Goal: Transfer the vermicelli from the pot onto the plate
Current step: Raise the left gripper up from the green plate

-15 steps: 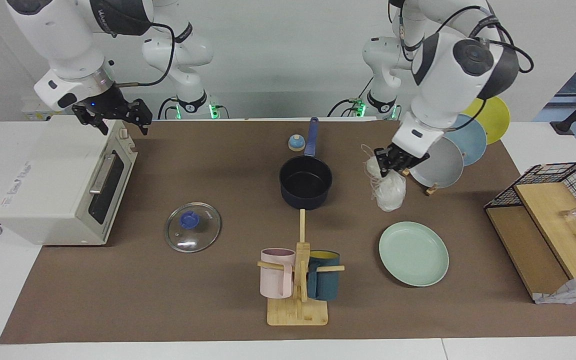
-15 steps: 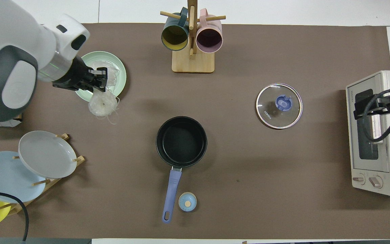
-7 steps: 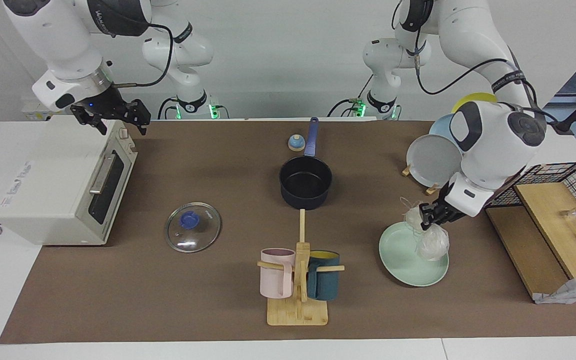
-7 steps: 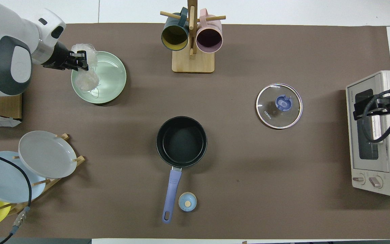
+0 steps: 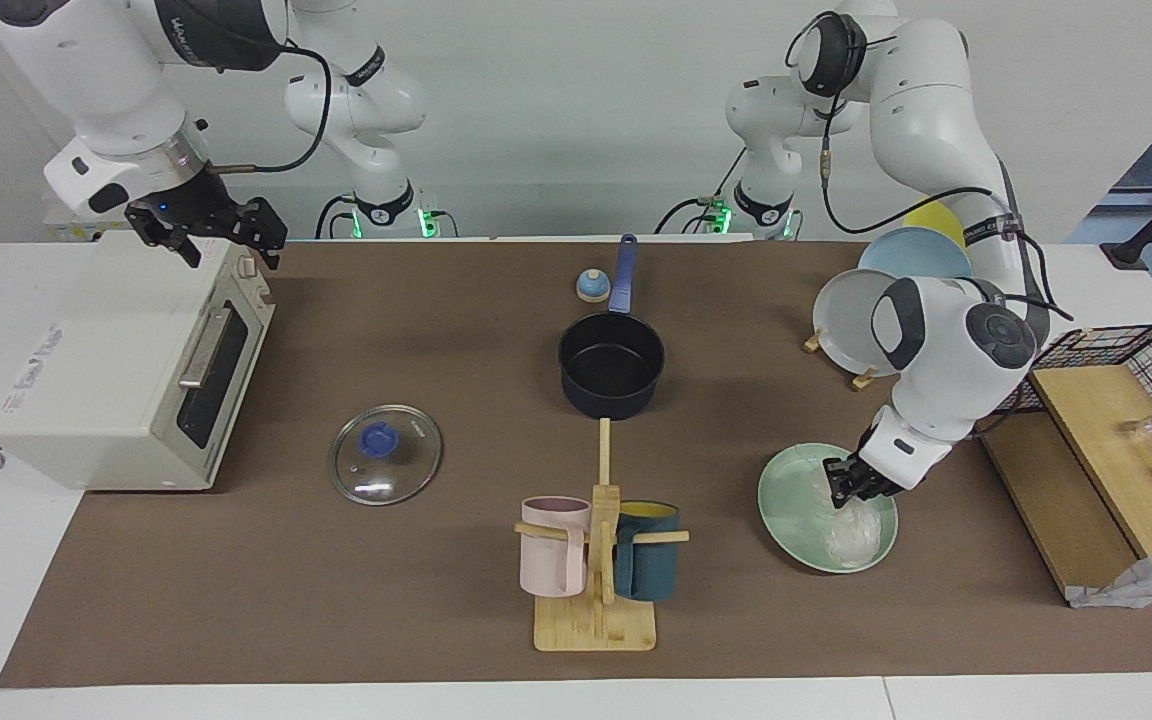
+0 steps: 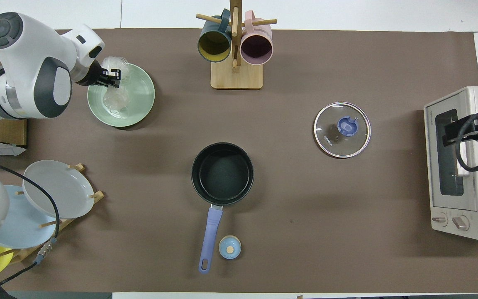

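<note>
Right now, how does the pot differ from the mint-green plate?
The pot is dark navy, deep-walled and has a long blue handle; the plate is pale mint, shallow and has none. The pot is empty, while the plate has the vermicelli resting on it, the left gripper shut on the clump. Both are round and sit upright on the brown mat.

"KONKA" printed in small white letters near the rim of the glass lid (image 6: 342, 130), readable in the overhead view only. A small red-and-white warning sticker at the lower corner of the toaster oven (image 6: 463, 166), beside its knobs; wording too small to read. Faint raised lettering on the oven's top panel in the facing view, perhaps a brand, not legible. White lettering on the right arm's dark band (image 5: 211, 25), unreadable.
</note>
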`<action>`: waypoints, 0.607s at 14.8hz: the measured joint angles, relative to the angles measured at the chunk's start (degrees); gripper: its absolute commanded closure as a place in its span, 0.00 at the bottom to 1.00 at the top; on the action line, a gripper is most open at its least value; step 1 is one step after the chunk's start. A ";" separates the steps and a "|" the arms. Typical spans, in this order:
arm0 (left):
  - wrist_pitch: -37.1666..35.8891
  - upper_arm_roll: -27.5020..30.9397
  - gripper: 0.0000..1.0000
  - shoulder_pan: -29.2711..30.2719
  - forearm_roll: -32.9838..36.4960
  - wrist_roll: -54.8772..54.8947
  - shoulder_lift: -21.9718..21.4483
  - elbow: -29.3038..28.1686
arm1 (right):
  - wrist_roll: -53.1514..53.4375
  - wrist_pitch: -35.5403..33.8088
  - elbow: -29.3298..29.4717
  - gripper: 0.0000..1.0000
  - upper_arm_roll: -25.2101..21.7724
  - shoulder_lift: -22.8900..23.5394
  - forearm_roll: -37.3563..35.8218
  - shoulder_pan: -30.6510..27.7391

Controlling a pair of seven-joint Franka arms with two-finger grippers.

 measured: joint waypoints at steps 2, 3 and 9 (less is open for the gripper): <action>1.39 -0.01 0.00 -0.01 0.07 0.50 0.00 -1.15 | 0.00 0.00 0.00 0.00 0.00 0.00 0.00 -0.13; 1.46 -0.03 0.00 -0.03 0.08 0.58 0.00 -1.29 | 0.00 0.00 0.00 0.00 0.02 0.00 0.00 -0.13; -4.29 0.07 0.00 0.04 0.09 0.60 -4.60 -0.83 | 0.00 0.00 0.00 0.00 0.18 -0.03 0.00 -0.13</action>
